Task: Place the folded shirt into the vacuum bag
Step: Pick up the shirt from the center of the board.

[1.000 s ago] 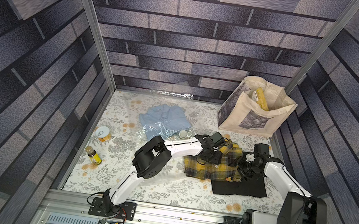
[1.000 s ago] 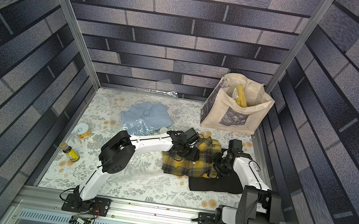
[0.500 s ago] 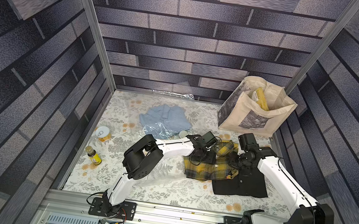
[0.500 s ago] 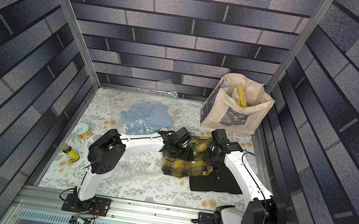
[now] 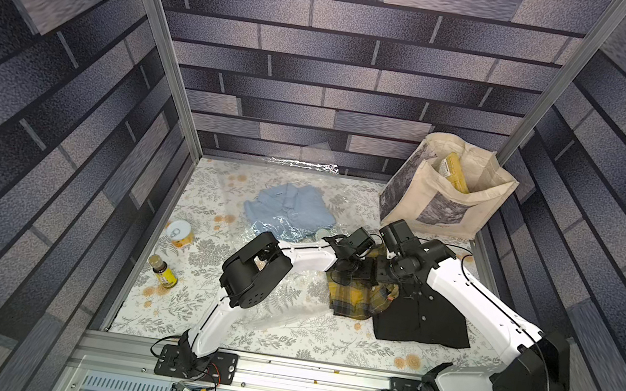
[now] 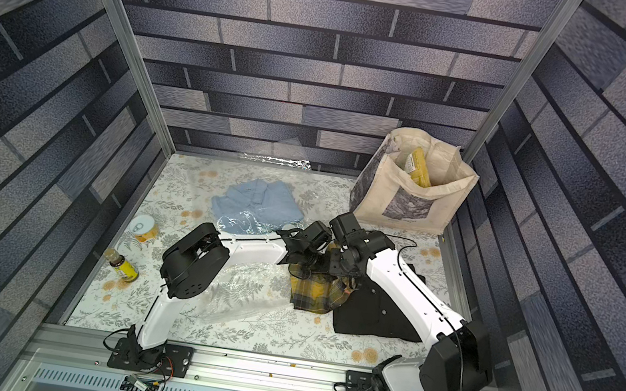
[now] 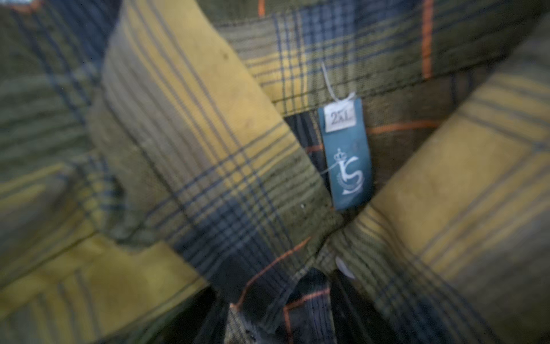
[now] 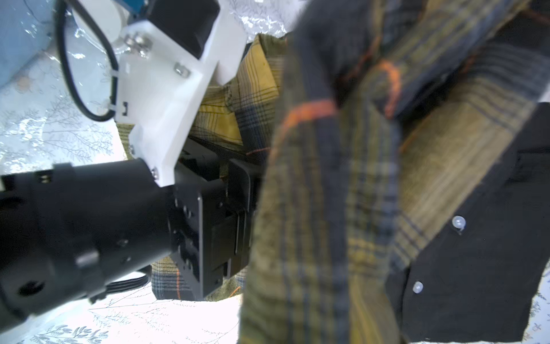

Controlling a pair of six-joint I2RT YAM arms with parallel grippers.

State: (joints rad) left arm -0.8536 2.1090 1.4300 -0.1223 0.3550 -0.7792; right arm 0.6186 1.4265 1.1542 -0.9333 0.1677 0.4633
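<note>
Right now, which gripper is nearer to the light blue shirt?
Left. The left gripper is on the side of the plaid shirt facing the light blue shirt; the right gripper is beyond it, at the plaid shirt's edge by the black shirt.

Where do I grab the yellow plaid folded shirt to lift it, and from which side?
Grip the yellow plaid folded shirt at its collar, the end nearest the beige canvas tote bag, coming from above. It is bunched up and partly lifted by the right gripper, partly over the black button shirt, so its sides offer little; the collar's doubled flaps stand proud and should carry the layers together.
</note>
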